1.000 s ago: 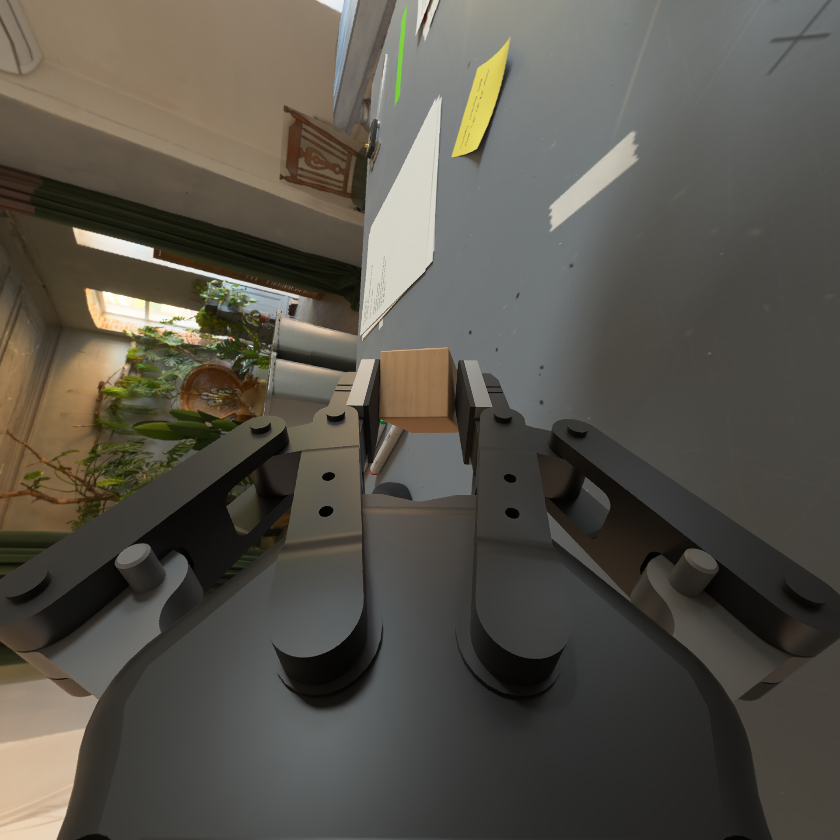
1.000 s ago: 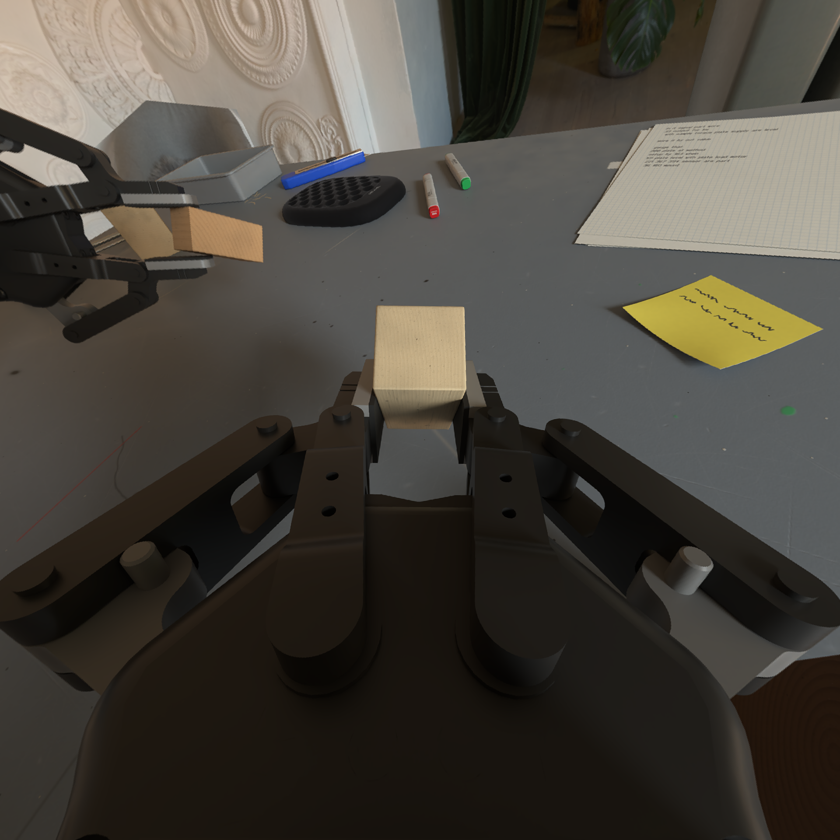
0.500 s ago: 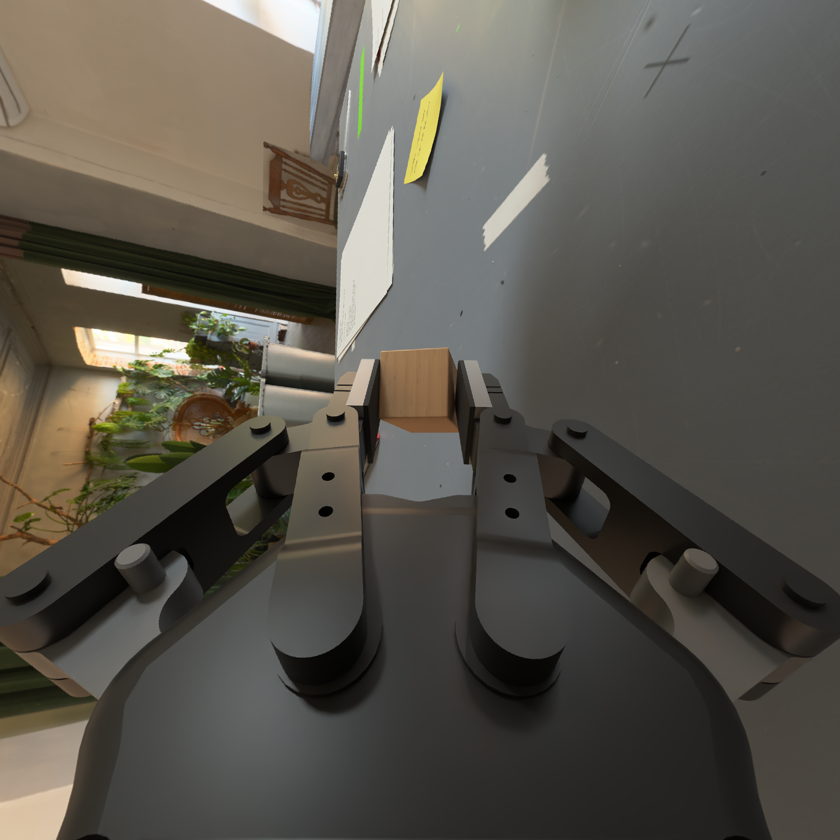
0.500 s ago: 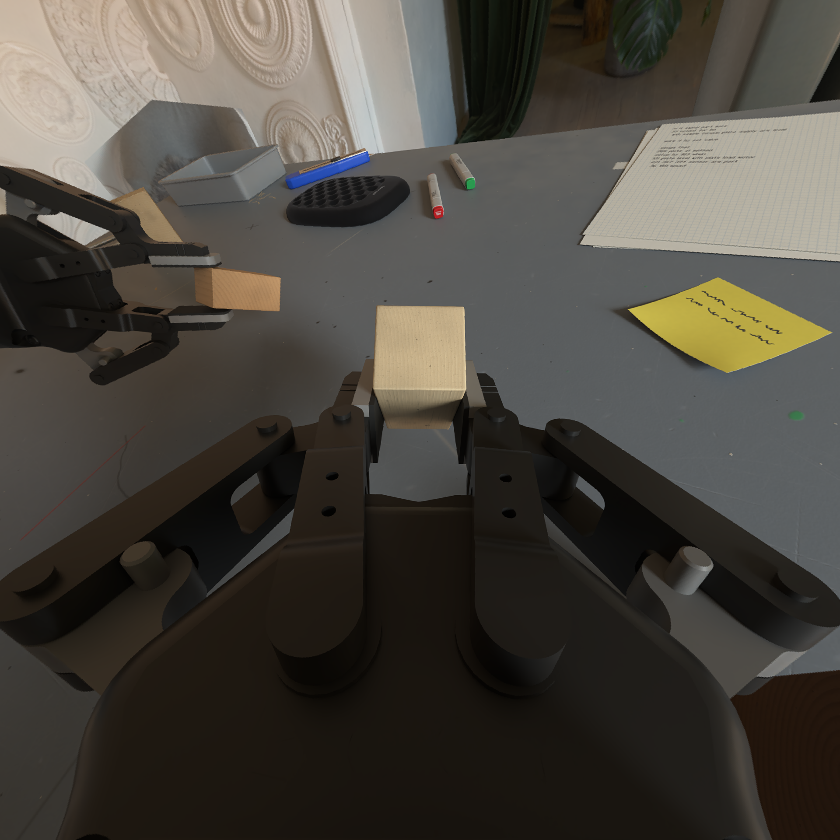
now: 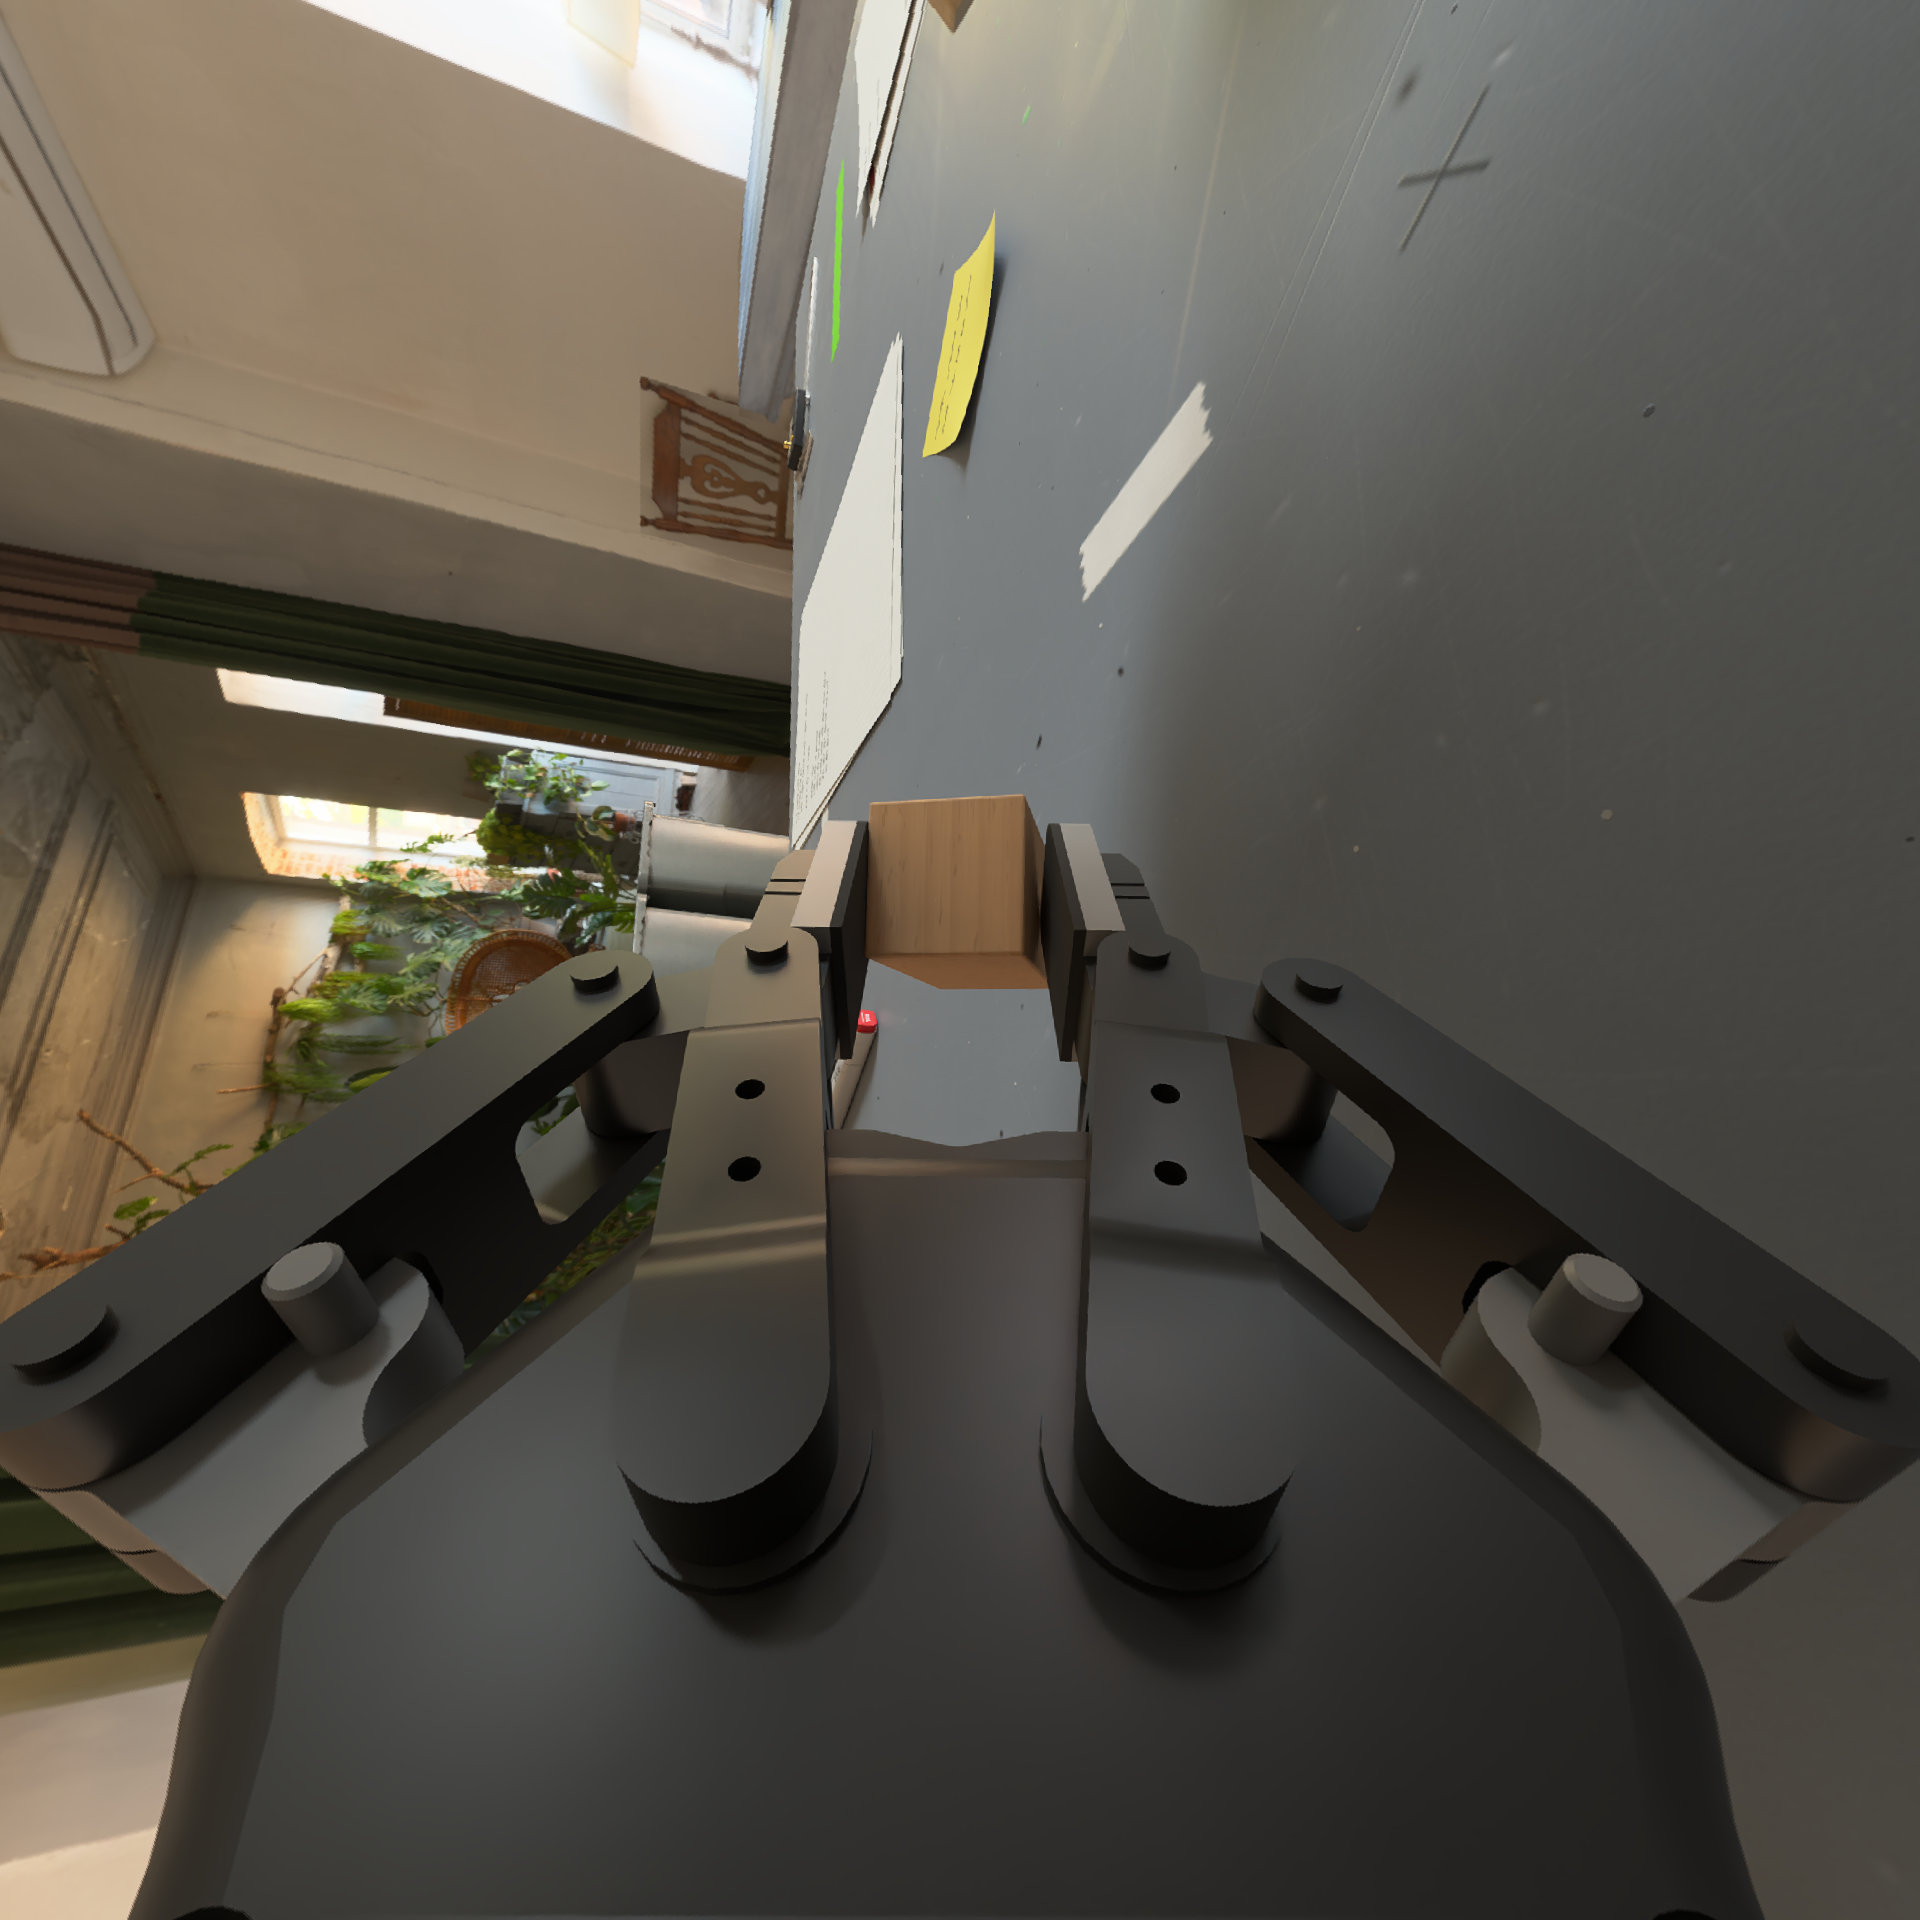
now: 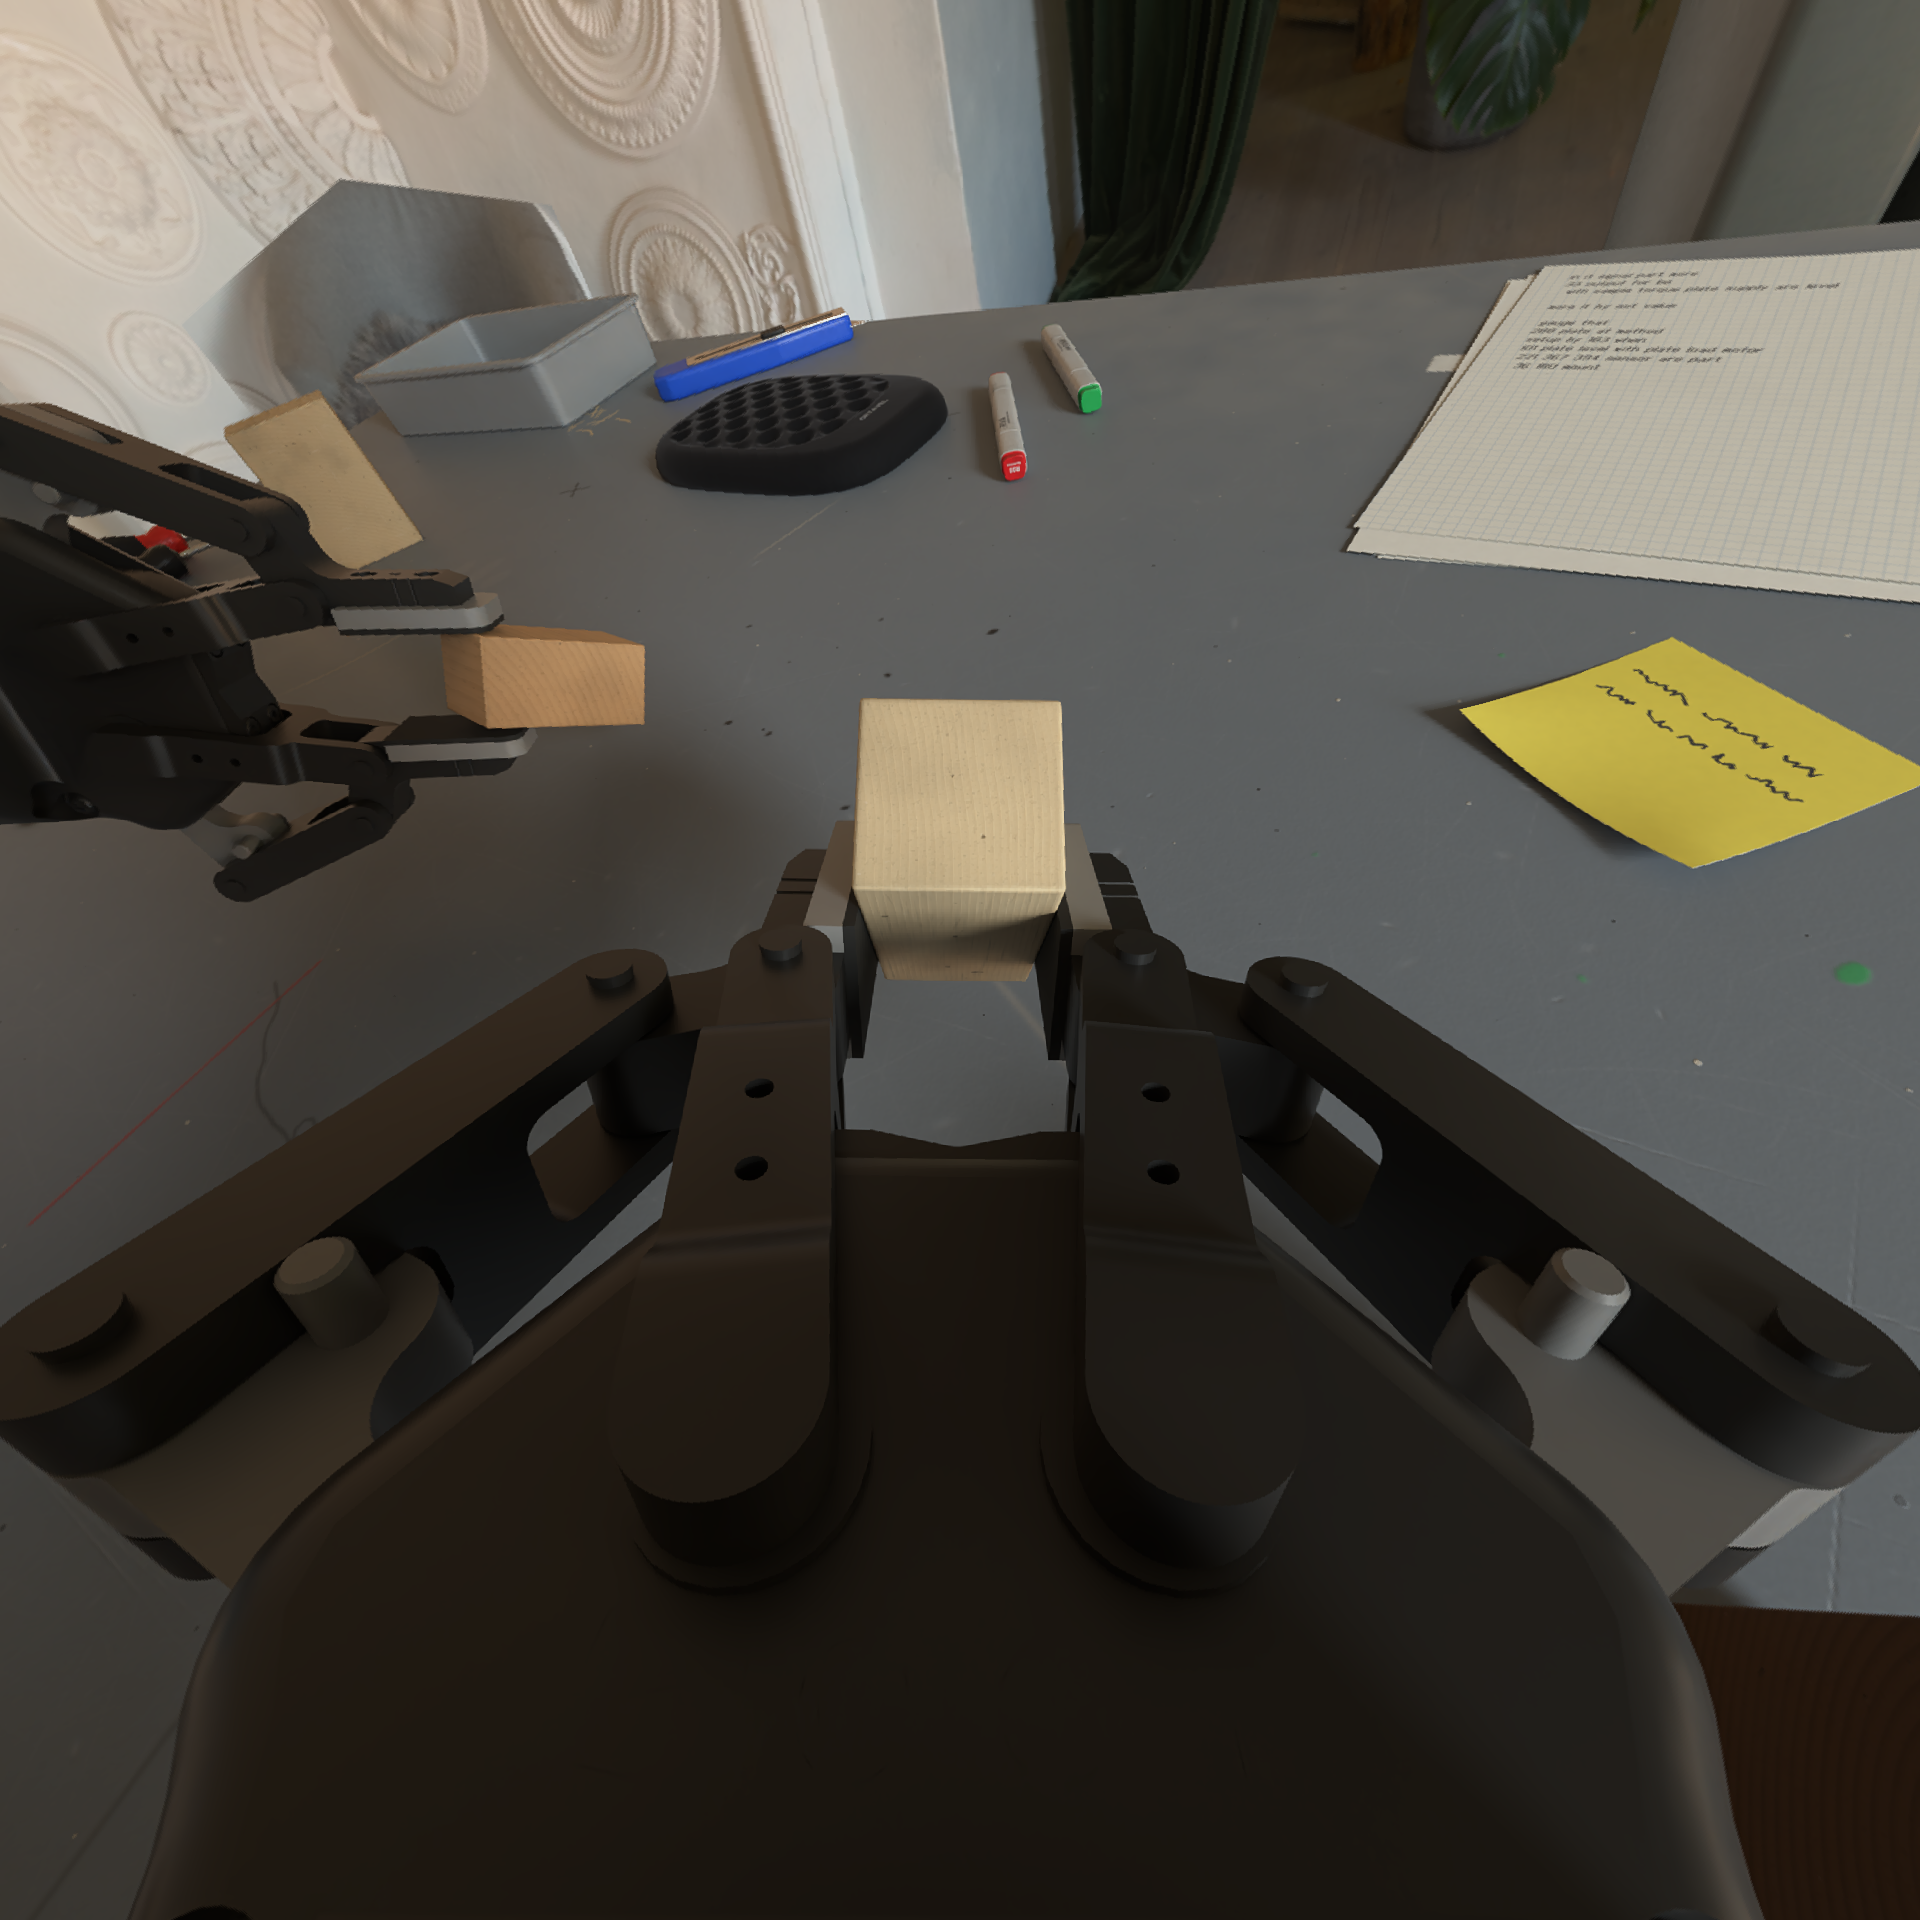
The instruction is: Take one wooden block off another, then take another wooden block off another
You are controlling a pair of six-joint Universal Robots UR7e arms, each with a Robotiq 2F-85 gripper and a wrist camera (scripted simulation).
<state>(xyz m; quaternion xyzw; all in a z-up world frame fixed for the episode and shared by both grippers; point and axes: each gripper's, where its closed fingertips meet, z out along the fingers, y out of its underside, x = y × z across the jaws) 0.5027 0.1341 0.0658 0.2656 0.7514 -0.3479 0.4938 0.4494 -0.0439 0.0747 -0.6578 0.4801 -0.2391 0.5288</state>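
Right wrist view: closest in, the right claw (image 6: 958,914) is clamped on a pale wooden block (image 6: 958,821), its two fingers pressed flat against the block's opposite sides, the block held above the grey table (image 6: 1247,935). To the left, a little farther off, the left claw (image 6: 447,675) grips a tan wooden block (image 6: 545,681) between an upper and a lower finger, the block sticking out past the fingertips and clear of the table. Behind that claw a third, light wooden block (image 6: 322,478) stands tilted (what it rests on is hidden by the arm). To the right lies a yellow sticky note (image 6: 1694,748), and beyond it a stack of squared paper (image 6: 1662,436). Farther back sit a black honeycombed pad (image 6: 800,431), a red-capped marker (image 6: 1006,426) and a green-capped marker (image 6: 1070,369) side by side, and a blue utility knife (image 6: 753,353). At the far edge is a grey tray (image 6: 509,358); nothing can be made out inside it from this angle.

From the left wrist view, the left claw (image 5: 954,914) is closed on the same tan wooden block (image 5: 951,878), both pads touching its sides. Just below the block a red marker cap (image 5: 867,1021) peeks out beside the left finger. Farther along the table (image 5: 1558,727) run a strip of white tape (image 5: 1143,494), the paper (image 5: 852,613) and the yellow note (image 5: 961,343).
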